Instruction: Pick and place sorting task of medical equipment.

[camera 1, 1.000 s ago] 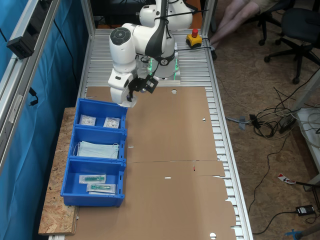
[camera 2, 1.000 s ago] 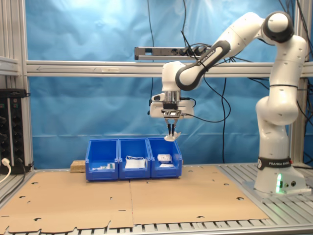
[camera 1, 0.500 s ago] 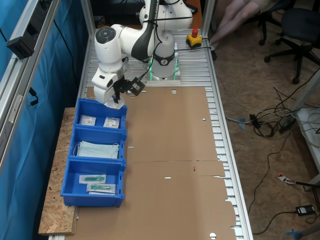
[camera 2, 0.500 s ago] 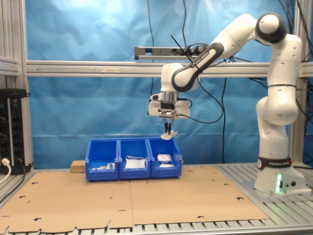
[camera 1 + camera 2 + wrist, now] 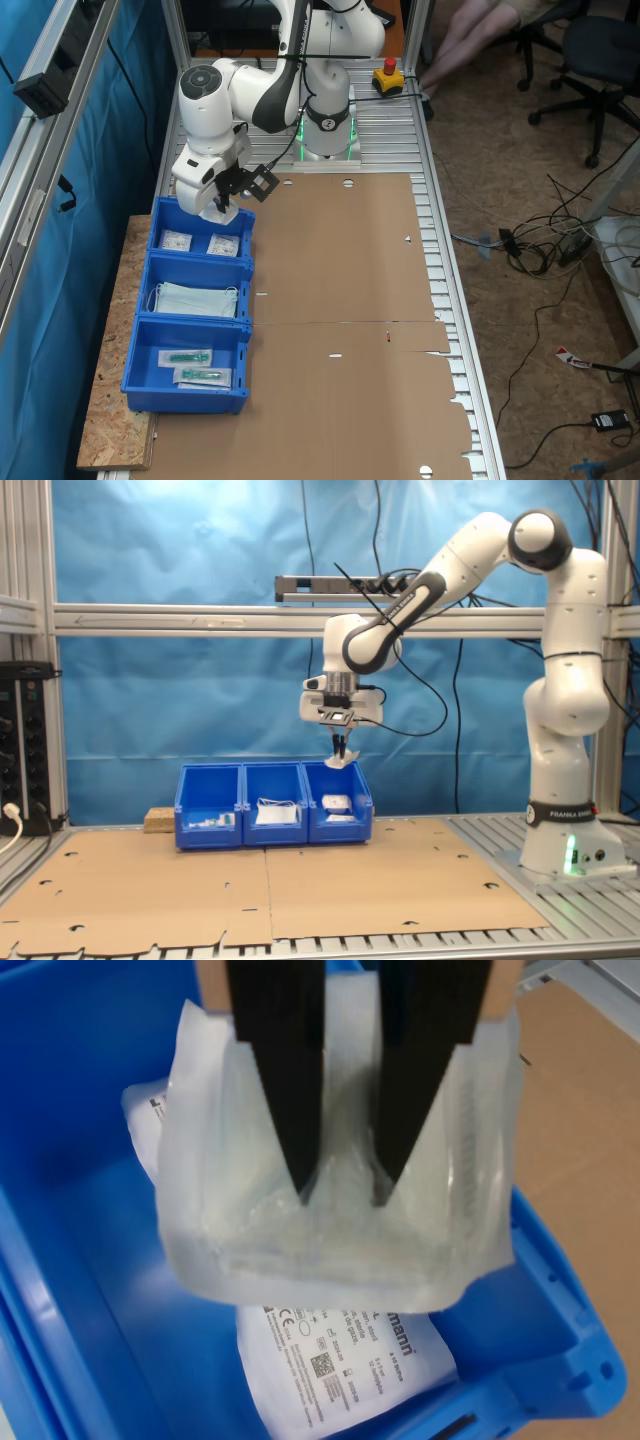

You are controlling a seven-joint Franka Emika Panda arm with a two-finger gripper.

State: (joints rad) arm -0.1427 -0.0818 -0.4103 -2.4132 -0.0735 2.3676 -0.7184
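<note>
My tool (image 5: 340, 1195) is pinching a white packet (image 5: 340, 1250), hovering over the end bin (image 5: 90, 1290); releasing it remains.

Gripper (image 5: 340, 1195): two black fingers (image 5: 285, 1080) are closed on a white packet (image 5: 335, 1240), which hangs crumpled between them with a padded lump at its middle. Beneath it is a blue bin (image 5: 110, 1290); two more white packets (image 5: 345, 1355) lie on the bin floor, one printed side up and one partly hidden behind the held packet. Brown cardboard (image 5: 580, 1130) lies beyond the bin wall.
</note>
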